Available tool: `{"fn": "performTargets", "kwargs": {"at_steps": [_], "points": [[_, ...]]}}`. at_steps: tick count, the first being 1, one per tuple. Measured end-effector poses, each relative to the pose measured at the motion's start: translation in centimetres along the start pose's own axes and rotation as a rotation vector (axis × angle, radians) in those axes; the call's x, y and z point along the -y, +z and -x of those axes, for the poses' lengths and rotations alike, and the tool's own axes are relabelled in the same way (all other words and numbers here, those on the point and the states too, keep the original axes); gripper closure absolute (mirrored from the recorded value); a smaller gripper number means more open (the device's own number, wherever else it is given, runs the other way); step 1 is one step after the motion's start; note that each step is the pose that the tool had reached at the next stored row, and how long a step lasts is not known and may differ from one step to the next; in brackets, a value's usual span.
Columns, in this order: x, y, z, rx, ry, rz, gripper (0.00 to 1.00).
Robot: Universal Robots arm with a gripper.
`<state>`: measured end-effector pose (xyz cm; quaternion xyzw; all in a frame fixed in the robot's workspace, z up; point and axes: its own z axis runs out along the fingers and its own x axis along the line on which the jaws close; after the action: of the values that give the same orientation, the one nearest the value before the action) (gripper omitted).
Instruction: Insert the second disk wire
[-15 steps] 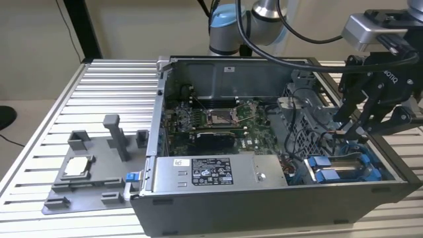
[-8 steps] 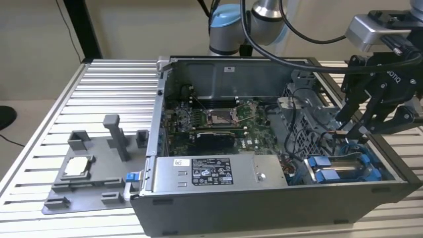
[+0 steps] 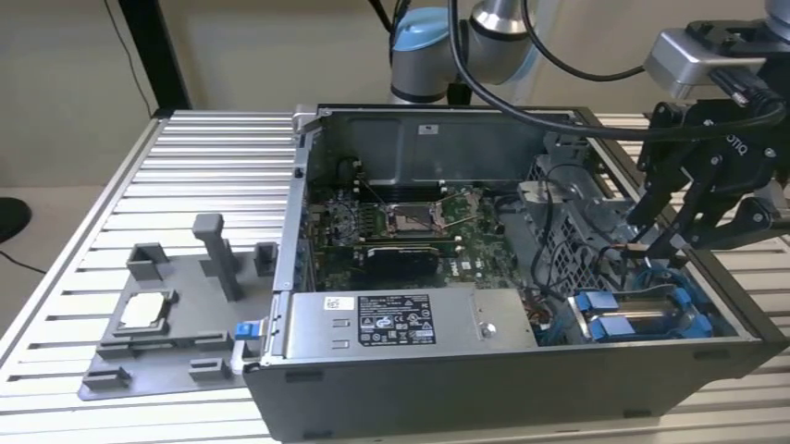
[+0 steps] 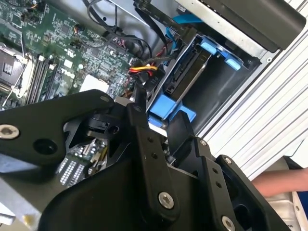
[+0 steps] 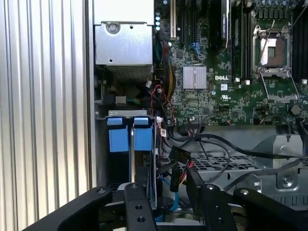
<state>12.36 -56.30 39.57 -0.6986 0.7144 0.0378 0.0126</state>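
Observation:
In the second wrist view the disk wire [image 4: 143, 70], a short bundle of yellow, red and black strands, ends in a dark plug right at the tip of one black finger [image 4: 137, 120]. In the first wrist view the disk wire [image 5: 181, 175] lies against one finger [image 5: 195, 185]. My gripper [image 4: 159, 108] [image 5: 161, 180] stands open, with a blue drive latch [image 4: 171, 106] showing through the gap between the fingers. In the exterior view my gripper [image 3: 648, 252] reaches down into the case's drive corner at the exterior view's right, above the blue-latched drive bays [image 3: 611, 314].
The open computer case [image 3: 494, 388] holds the motherboard [image 3: 395, 222], a power supply [image 3: 408, 319] and thick black looping cables [image 5: 226, 147]. A grey fixture tray [image 3: 161, 324] lies on the slatted table at the exterior view's left. A person's hand [image 4: 279, 183] shows beside the case.

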Motion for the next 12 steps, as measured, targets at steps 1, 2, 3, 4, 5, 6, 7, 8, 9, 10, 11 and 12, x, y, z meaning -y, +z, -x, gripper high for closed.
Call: {"fn": "performTargets", "kwargs": {"at_steps": [1, 2, 3, 4, 5, 6, 7, 8, 9, 10, 11, 12], "points": [[0.00, 0.01, 0.00, 0.0001, 0.001, -0.0027, 0.00], [0.00, 0.03, -0.01, 0.0003, 0.001, -0.0061, 0.00], [0.00, 0.05, -0.01, 0.0005, 0.002, -0.0107, 0.00], [0.00, 0.07, -0.01, 0.0014, 0.004, -0.0155, 0.00], [0.01, 0.09, -0.01, 0.0038, 0.007, -0.0188, 0.00], [0.01, 0.13, -0.01, 0.0062, 0.011, -0.0211, 0.00], [0.01, 0.16, 0.00, 0.0070, 0.016, -0.0234, 0.00], [0.01, 0.21, -0.01, 0.0073, 0.023, -0.0250, 0.00], [0.01, 0.27, -0.01, 0.0077, 0.032, -0.0265, 0.00], [0.01, 0.33, -0.02, 0.0080, 0.041, -0.0282, 0.00], [0.01, 0.38, -0.02, 0.0081, 0.051, -0.0299, 0.00], [0.01, 0.44, -0.02, 0.0085, 0.061, -0.0316, 0.00]]}}
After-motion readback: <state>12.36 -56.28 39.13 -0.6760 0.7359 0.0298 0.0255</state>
